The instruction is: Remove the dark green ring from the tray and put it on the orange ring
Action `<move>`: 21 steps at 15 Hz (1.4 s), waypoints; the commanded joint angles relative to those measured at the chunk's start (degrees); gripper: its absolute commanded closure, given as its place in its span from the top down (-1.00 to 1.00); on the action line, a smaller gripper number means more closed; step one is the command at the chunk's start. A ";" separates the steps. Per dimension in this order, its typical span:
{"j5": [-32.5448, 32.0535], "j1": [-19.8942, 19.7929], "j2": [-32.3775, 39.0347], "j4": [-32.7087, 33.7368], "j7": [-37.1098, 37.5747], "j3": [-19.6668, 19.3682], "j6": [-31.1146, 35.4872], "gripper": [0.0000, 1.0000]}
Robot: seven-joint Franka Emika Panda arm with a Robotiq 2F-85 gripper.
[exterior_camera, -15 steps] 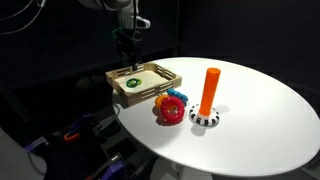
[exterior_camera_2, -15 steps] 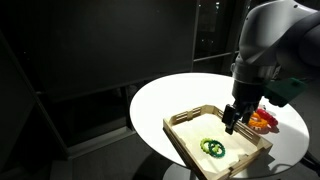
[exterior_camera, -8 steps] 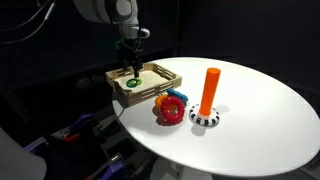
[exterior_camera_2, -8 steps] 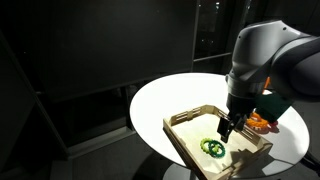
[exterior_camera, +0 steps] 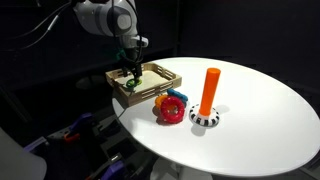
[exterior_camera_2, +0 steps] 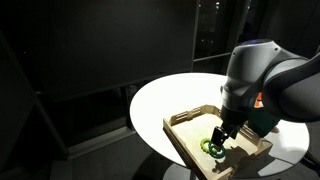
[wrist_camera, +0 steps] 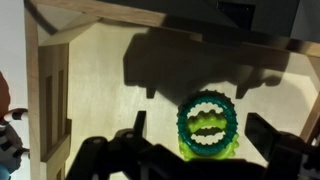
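Observation:
The dark green ring (wrist_camera: 208,118) lies flat in the light-wood tray (wrist_camera: 90,90), on top of a lime-green ring (wrist_camera: 205,150). My gripper (wrist_camera: 200,124) is open and low over the tray, one finger on each side of the dark green ring without touching it. In both exterior views the gripper (exterior_camera: 130,72) (exterior_camera_2: 218,136) hangs just above the ring (exterior_camera_2: 210,148) inside the tray (exterior_camera: 160,72) (exterior_camera_2: 185,132). The orange ring (exterior_camera: 160,103) lies on the table beside the tray, in a small pile with a red ring (exterior_camera: 172,114) and a blue one (exterior_camera: 179,96).
A tall orange upright peg (exterior_camera: 209,88) stands on a black-and-white base (exterior_camera: 204,119) to the right of the ring pile. The round white table (exterior_camera: 250,130) stretches beyond it. The tray's raised rim surrounds the gripper. The surroundings are dark.
The gripper has come down into the tray and moved over the dark green ring, and its fingers now straddle it. The rings have not moved.

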 commanded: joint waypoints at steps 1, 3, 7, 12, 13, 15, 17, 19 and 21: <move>-1.13 1.90 2.32 1.71 1.59 -1.96 1.64 1.00; -0.83 2.49 3.22 2.30 1.38 -2.45 2.23 1.00; -0.48 3.36 4.60 3.49 1.20 -3.06 3.02 1.00; 0.02 3.83 6.11 4.69 0.89 -3.27 3.33 1.00; 0.05 3.91 6.36 4.89 0.88 -3.31 3.32 0.96; 0.29 3.84 6.69 5.13 0.73 -3.25 3.31 0.71; 0.41 3.81 6.91 5.43 0.71 -3.29 3.26 0.35; 0.42 3.85 6.56 5.64 0.82 -3.40 3.23 0.24; 0.90 3.35 5.67 5.21 0.45 -3.25 3.19 -0.02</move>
